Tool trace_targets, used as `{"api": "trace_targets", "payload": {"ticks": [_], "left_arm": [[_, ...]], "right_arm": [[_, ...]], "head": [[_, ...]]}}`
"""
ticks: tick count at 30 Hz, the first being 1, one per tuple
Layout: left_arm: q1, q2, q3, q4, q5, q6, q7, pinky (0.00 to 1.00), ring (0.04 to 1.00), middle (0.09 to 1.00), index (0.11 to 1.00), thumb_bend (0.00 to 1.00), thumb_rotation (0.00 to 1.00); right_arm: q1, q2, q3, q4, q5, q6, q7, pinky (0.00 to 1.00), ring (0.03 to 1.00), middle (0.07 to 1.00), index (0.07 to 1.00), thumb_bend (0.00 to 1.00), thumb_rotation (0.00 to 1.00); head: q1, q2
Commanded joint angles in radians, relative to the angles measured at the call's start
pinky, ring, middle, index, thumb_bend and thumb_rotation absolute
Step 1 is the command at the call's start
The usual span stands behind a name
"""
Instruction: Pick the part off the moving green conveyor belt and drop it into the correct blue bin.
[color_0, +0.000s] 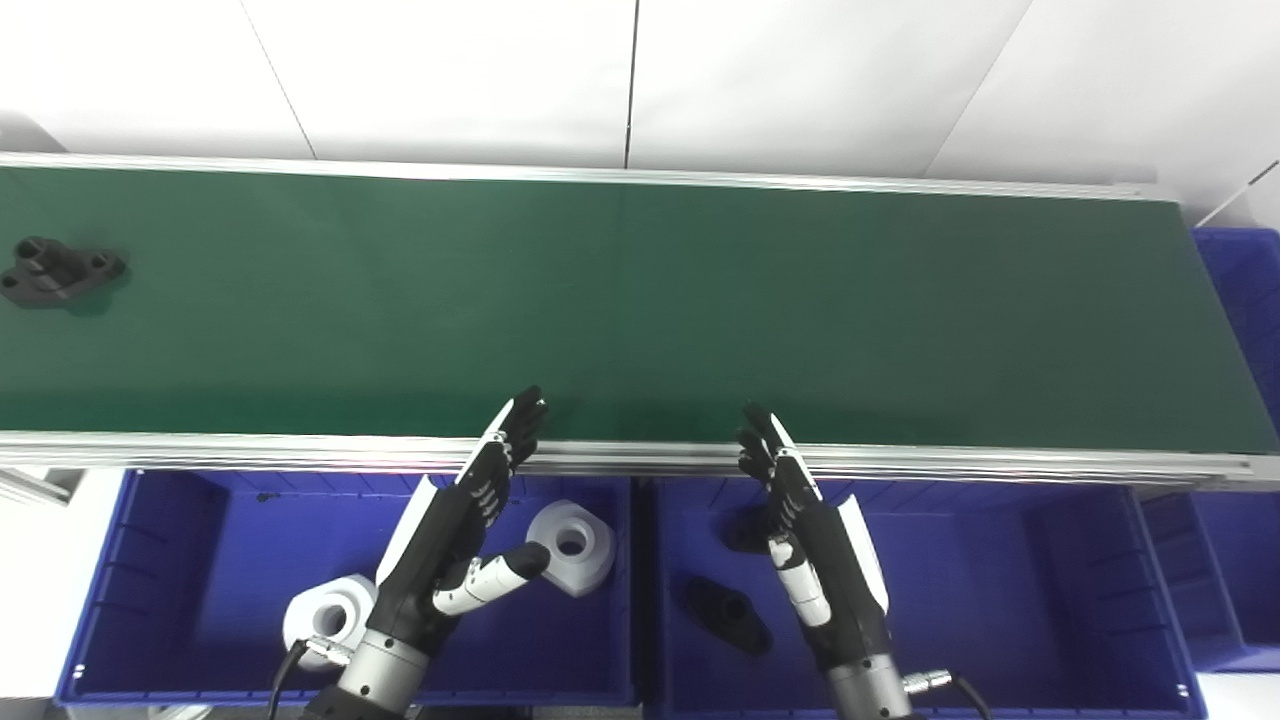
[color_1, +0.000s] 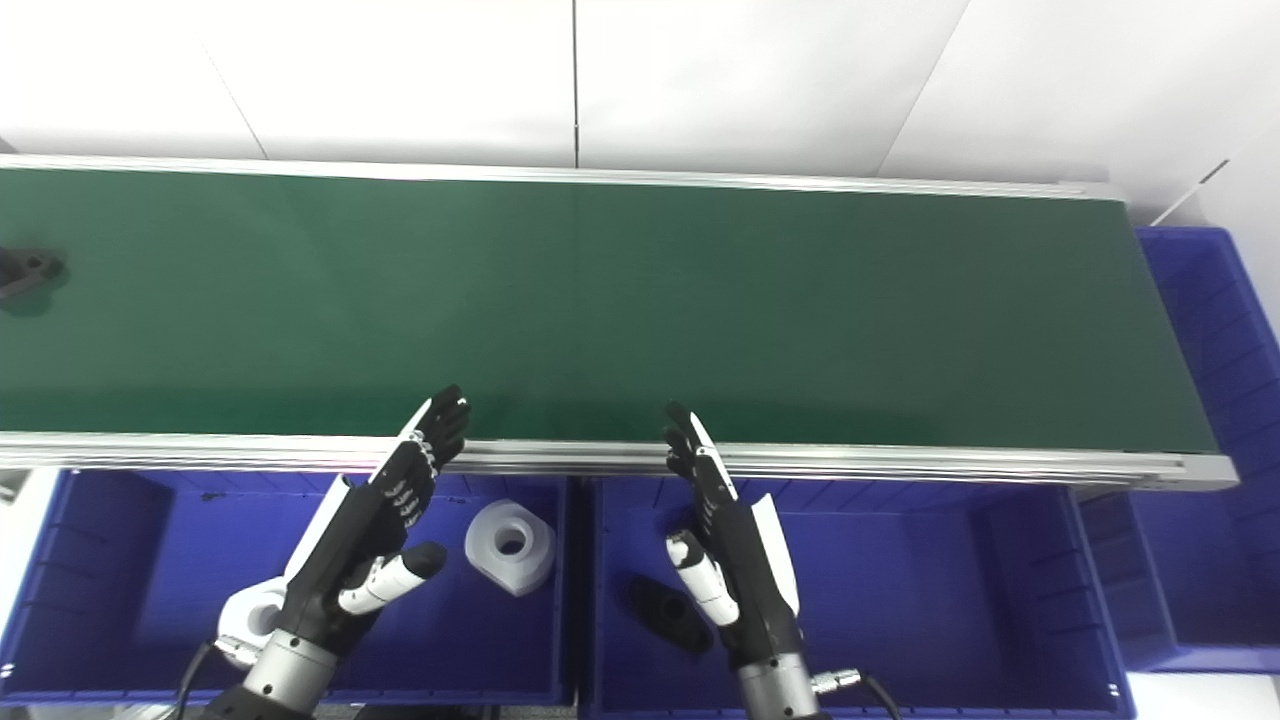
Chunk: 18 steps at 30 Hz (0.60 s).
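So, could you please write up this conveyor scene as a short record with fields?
belt: green conveyor belt, running left to right across the view
part on belt: one black part at the far left end
left bin: blue bin holding two white parts
right bin: blue bin holding black parts
left robot hand: open, empty, above the left bin
right robot hand: open, empty, above the right bin
task state: part not yet picked
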Motion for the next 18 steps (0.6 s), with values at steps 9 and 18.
{"api": "trace_targets", "payload": {"ticks": [9,18], "left_arm": [[0.0,-0.002,-0.004,-0.02,0.001,-0.019,-0.001,0.97,0.982,0.98,0.997,0.83,0.72],[-0.004,0.01,-0.008,-0.015,-0.011,-0.032,-0.017,0.98,0.99,0.988,1.0,0.83,0.72]], "right_arm": [[-0.001,-0.002,0.009,-0.005,-0.006,-0.055,0.005,0.95,0.958,0.978,0.959,0.85,1.0],[-0.005,0.0,0.009,0.005,-0.005,-0.06,0.002,0.95,0.961,0.981,0.961,0.86,1.0]], "head": [[-0.001,-0.003],[-0.005,-0.006]]}}
